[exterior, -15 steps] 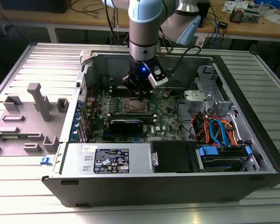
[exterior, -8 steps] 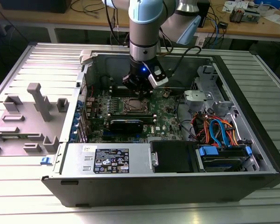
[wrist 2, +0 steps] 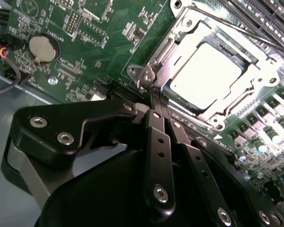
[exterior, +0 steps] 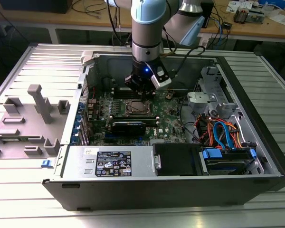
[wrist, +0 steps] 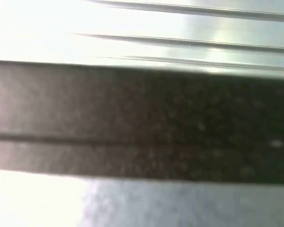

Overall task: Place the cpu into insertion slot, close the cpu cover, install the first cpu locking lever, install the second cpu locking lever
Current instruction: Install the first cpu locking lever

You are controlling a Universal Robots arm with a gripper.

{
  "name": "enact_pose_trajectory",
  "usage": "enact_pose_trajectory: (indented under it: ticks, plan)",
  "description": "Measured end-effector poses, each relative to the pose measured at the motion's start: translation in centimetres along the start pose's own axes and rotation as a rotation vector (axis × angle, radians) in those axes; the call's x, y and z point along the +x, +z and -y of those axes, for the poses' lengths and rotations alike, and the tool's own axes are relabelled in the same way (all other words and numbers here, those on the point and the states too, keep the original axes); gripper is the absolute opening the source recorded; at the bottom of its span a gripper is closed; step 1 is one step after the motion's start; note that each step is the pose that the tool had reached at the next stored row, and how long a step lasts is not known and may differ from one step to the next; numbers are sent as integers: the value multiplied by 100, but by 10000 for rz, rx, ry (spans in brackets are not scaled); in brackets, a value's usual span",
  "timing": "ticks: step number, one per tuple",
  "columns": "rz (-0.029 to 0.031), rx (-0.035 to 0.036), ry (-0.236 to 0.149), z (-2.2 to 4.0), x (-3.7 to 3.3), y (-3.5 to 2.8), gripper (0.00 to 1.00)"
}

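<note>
In the second wrist view the cpu (wrist 2: 206, 75) lies in the insertion slot (wrist 2: 213, 120), its silver top catching the light. The cpu cover (wrist 2: 166, 56) lies flat around it as a silver frame. A thin metal lever rod (wrist 2: 246, 30) runs along one side of the socket. My gripper (wrist 2: 154, 94) is shut, its black fingertips pressed together right at the socket's corner by a hinge screw (wrist 2: 145, 75); nothing shows between them. In the exterior view the gripper (exterior: 141, 88) hangs just behind the insertion slot (exterior: 135, 108) on the green motherboard (exterior: 171, 123).
A long black card (exterior: 128, 126) lies in front of the socket, with memory slots (wrist 2: 262, 14) beside it. The power supply (exterior: 109, 164) and a drive bay with blue and orange cables (exterior: 223, 133) fill the case front. Grey fixtures (exterior: 38, 107) stand at the exterior view's left.
</note>
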State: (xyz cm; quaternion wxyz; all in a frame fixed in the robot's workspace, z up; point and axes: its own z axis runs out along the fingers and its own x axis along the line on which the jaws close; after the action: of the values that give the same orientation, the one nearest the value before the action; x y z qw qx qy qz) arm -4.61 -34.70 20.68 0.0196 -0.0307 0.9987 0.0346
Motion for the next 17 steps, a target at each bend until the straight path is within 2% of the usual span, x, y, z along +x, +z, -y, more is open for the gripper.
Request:
enact_pose_trajectory:
  ticks: [1, 4, 10, 14, 17]
  plan:
    - [6, -49, 3, -2, 0, -12, 11]
    - [8, -90, 5, -1, -1, -26, 11]
    - [6, -89, 4, 52, 3, -26, 11]
    - [7, -89, 4, 57, 6, -18, 11]
    - [1, -65, 4, 60, 9, 17, 11]
